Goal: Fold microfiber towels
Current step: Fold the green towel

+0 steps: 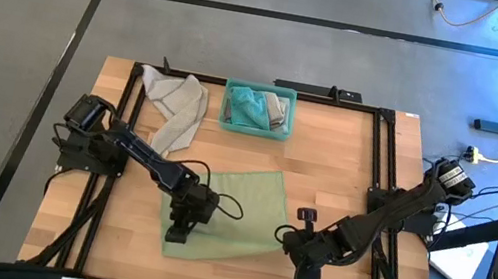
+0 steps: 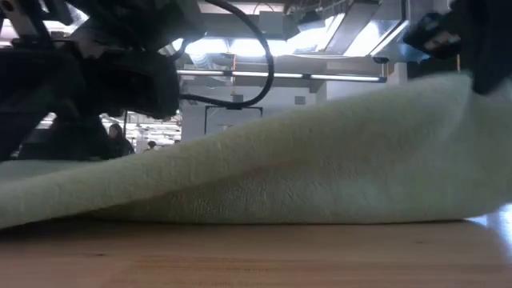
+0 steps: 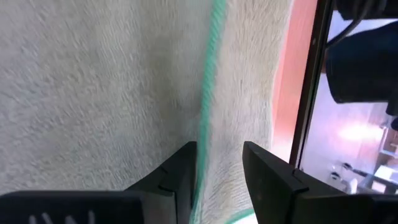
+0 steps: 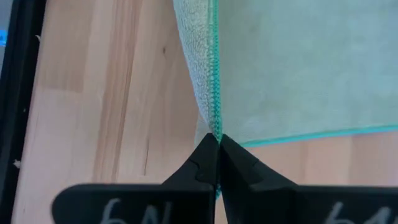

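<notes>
Bin point(image 1: 255, 127) holds towels point(image 1: 252, 108), apparently crumpled.

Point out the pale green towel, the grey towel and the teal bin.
pale green towel point(image 1: 242, 209): high view, middle of the spread cloth.
grey towel point(image 1: 178, 107): high view, middle of the crumpled cloth.
teal bin point(image 1: 254, 130): high view, its near rim.

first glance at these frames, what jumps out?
The pale green towel spread at the table's front centre, with both grippers on it. The right gripper is shut on the towel's teal-stitched corner at its right side; the left gripper straddles the stitched edge at the towel's left front, fingers apart. Behind sit a teal bin of towels and a crumpled grey towel to its left.
</notes>
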You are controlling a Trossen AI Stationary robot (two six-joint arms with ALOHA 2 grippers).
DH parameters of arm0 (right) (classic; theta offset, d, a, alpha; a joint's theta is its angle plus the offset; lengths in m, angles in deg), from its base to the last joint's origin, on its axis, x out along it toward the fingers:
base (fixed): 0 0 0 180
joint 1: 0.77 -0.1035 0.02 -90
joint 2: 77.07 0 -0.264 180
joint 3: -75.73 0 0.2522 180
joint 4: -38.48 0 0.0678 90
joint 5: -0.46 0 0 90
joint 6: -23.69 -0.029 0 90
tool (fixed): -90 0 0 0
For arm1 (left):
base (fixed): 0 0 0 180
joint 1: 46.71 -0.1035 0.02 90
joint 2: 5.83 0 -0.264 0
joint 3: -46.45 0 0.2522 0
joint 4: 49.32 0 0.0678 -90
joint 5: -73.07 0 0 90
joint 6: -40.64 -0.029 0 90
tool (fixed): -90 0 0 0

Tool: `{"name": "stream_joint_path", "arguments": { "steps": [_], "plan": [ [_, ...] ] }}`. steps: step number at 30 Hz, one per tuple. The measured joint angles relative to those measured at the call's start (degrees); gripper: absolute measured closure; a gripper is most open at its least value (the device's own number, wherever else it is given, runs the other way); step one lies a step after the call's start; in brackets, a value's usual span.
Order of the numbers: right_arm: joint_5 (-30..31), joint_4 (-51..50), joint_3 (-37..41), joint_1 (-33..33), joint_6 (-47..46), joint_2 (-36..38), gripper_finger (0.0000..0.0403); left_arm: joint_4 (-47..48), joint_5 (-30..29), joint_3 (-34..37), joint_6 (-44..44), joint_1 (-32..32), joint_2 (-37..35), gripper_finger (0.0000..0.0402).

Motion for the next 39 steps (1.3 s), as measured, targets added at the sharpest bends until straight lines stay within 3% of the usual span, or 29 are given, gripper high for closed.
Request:
{"name": "stream_joint_path", "arguments": {
  "steps": [14, 21, 29, 39],
  "plan": [
    [-2.06, 1.96, 1.76, 0.13, -1.17, -0.04, 0.0394, 5.79, -1.63, 0.00, -0.38, 3.54, 0.07, 0.0279],
    [-2.18, 1.94, 1.76, 0.13, -0.47, -0.04, 0.0397, 5.86, -2.13, 0.00, 2.22, 3.47, 0.09, 0.0312],
    [-2.37, 1.94, 1.74, 0.13, -0.16, -0.04, 0.0397, 7.44, -10.48, 0.00, 6.13, 5.03, -4.64, 0.0393],
    [-2.55, 1.96, 1.14, 1.62, 3.44, -0.04, 0.0393, 12.50, -19.55, 0.00, 13.27, 9.50, -11.54, 0.0401]
  ]
}}
